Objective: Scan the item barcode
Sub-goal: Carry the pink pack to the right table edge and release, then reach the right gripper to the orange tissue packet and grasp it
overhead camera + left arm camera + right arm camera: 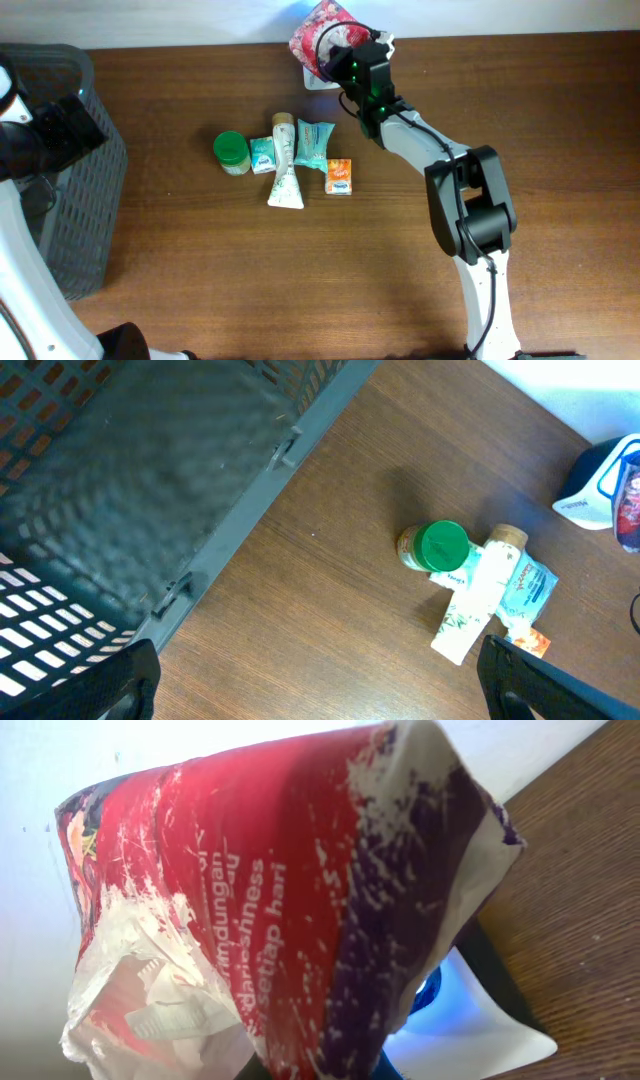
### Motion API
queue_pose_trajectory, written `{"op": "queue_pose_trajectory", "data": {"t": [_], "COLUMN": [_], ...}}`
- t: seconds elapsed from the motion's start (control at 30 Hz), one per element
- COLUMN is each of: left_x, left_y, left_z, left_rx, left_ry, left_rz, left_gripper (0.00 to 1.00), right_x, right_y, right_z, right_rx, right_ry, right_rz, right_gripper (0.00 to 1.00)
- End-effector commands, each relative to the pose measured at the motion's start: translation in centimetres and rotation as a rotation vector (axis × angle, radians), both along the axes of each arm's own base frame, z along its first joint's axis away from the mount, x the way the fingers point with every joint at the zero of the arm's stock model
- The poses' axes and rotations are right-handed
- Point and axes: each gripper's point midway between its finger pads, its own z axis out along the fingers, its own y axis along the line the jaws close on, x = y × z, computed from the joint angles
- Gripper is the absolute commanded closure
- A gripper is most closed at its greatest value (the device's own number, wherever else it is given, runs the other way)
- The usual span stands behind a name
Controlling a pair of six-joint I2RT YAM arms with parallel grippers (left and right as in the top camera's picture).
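- overhead: the right gripper (338,52) is stretched to the far edge of the table (250,290), its jaws closed tight on a red and white pouch (318,25).
- the pouch sits lifted just over the scanner (320,82), a white unit with a blue glow at the table's back edge.
- mid-table lies a cluster: a green-lidded jar (231,151), a small teal packet (262,156), a white tube (285,178), a teal sachet (313,143) and an orange box (339,177), all just beside or touching one another.
- the left gripper (70,125) hangs over a grey basket (95,210) at the left side, well apart from the pouch.
- left wrist: the left gripper (320,700) has its fingers (100,685) spread wide, one at each lower corner, nothing between them.
- under it is the slatted wall of the basket (150,480); farther out are the jar (440,546), the tube (476,600) lying beside the sachet (532,585), and the orange box (531,644).
- the scanner (590,495) shows at the right edge with a sliver of the pouch (630,500) over it.
- right wrist: the crinkled pouch (290,900) fills the view, printed side toward the camera, hanging close above the scanner (480,1030), whose blue light shines beneath its lower corner.
- the right gripper's own fingers are hidden behind the pouch here.
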Motion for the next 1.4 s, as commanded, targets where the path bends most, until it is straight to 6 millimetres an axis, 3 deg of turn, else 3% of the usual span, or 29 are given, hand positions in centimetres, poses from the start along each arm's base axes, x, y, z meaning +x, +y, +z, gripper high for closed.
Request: {"op": "queue_pose_trajectory", "data": {"t": [0.0, 0.1, 0.17, 0.23, 0.27, 0.33, 0.37, 0.4, 0.47, 0.5, 0.57, 0.63, 0.67, 0.7, 0.73, 0.77, 0.8, 0.83, 0.87, 1.0, 1.03, 1.07, 1.1, 1.17, 1.27, 1.3, 1.37], "left_x": [-0.3, -0.3, -0.3, -0.3, -0.3, -0.3, -0.3, -0.3, -0.3, -0.3, -0.3, -0.3, -0.3, -0.3, -0.3, -0.3, -0.3, -0.3, -0.3, -0.3, -0.3, -0.3, -0.3, -0.3, -0.3, -0.3, -0.3], "left_y": [0.0, 0.0, 0.0, 0.0, 0.0, 0.0, 0.0, 0.0, 0.0, 0.0, 0.0, 0.0, 0.0, 0.0, 0.0, 0.0, 0.0, 0.0, 0.0, 0.0, 0.0, 0.0, 0.0, 0.0, 0.0, 0.0, 0.0], "left_z": [0.4, 0.4, 0.3, 0.3, 0.4, 0.3, 0.3, 0.3, 0.4, 0.3, 0.3, 0.4, 0.3, 0.4, 0.4, 0.4, 0.4, 0.4, 0.3, 0.3, 0.4, 0.3, 0.3, 0.4, 0.3, 0.3, 0.3], "left_rx": [-0.002, -0.002, -0.002, -0.002, -0.002, -0.002, -0.002, -0.002, -0.002, -0.002, -0.002, -0.002, -0.002, -0.002, -0.002, -0.002, -0.002, -0.002, -0.002, -0.002, -0.002, -0.002, -0.002, -0.002, -0.002, -0.002, -0.002], "left_ry": [-0.013, -0.013, -0.013, -0.013, -0.013, -0.013, -0.013, -0.013, -0.013, -0.013, -0.013, -0.013, -0.013, -0.013, -0.013, -0.013, -0.013, -0.013, -0.013, -0.013, -0.013, -0.013, -0.013, -0.013, -0.013, -0.013, -0.013], "left_rz": [0.009, 0.009, 0.008, 0.009, 0.009, 0.009, 0.009, 0.009, 0.009, 0.009, 0.008, 0.009, 0.009, 0.009, 0.009, 0.009, 0.008, 0.009, 0.008, 0.009, 0.009, 0.009, 0.009, 0.009, 0.009, 0.009, 0.009], "left_gripper": [0.01, 0.01, 0.01, 0.01, 0.01, 0.01, 0.01, 0.01, 0.01, 0.01, 0.01, 0.01, 0.01, 0.01, 0.01, 0.01, 0.01, 0.01, 0.01, 0.01, 0.01, 0.01, 0.01, 0.01, 0.01, 0.01, 0.01], "right_x": [0.6, 0.6, 1.0, 1.0, 1.1, 1.1, 0.8, 0.0, -3.3, -4.7, -9.9, -14.1, -15.1, -16.6, -17.3, -18.1, -18.6, -18.5, -17.9, -13.9, -13.5, -13.1, -12.7, -12.9, -15.3, -16.2, -17.7], "right_y": [-0.3, 0.3, -0.1, -1.3, -3.0, -7.7, -11.8, -17.0, -27.7, -30.9, -40.2, -47.5, -49.4, -52.1, -53.3, -54.8, -55.5, -55.2, -54.1, -45.2, -43.2, -40.9, -37.4, -33.5, -25.1, -22.1, -18.8], "right_z": [1.4, 2.3, 5.1, 7.3, 8.7, 9.8, 9.9, 9.3, 6.4, 5.1, 1.7, 0.8, 0.8, 0.8, 0.8, 0.9, 0.9, 1.0, 1.1, 2.8, 2.4, 2.0, 1.5, 0.8, -0.9, -1.8, -3.3], "right_rx": [-0.015, 0.008, -0.040, -0.096, -0.104, -0.117, -0.130, -0.139, -0.139, -0.131, -0.082, -0.083, -0.096, -0.084, -0.083, -0.088, -0.113, -0.190, -0.202, -0.139, -0.162, -0.195, -0.217, -0.212, -0.181, -0.204, -0.318], "right_ry": [-0.038, -0.051, -0.129, -0.173, -0.170, -0.120, -0.058, 0.040, 0.261, 0.336, 0.527, 0.589, 0.591, 0.594, 0.595, 0.588, 0.587, 0.574, 0.549, 0.386, 0.402, 0.408, 0.426, 0.472, 0.615, 0.665, 0.753], "right_rz": [-0.008, 0.044, 0.094, 0.098, 0.075, 0.010, -0.046, -0.121, -0.276, -0.325, -0.483, -0.586, -0.606, -0.659, -0.687, -0.712, -0.698, -0.602, -0.517, -0.126, -0.071, -0.005, 0.082, 0.167, 0.342, 0.400, 0.448], "right_gripper": [0.96, 0.96, 0.96, 0.96, 0.96, 0.96, 0.96, 0.96, 0.96, 0.96, 0.96, 0.95, 0.87, 0.69, 0.61, 0.35, 0.17, 0.02, 0.01, 0.01, 0.12, 0.31, 0.52, 0.59, 0.57, 0.49, 0.25]}}
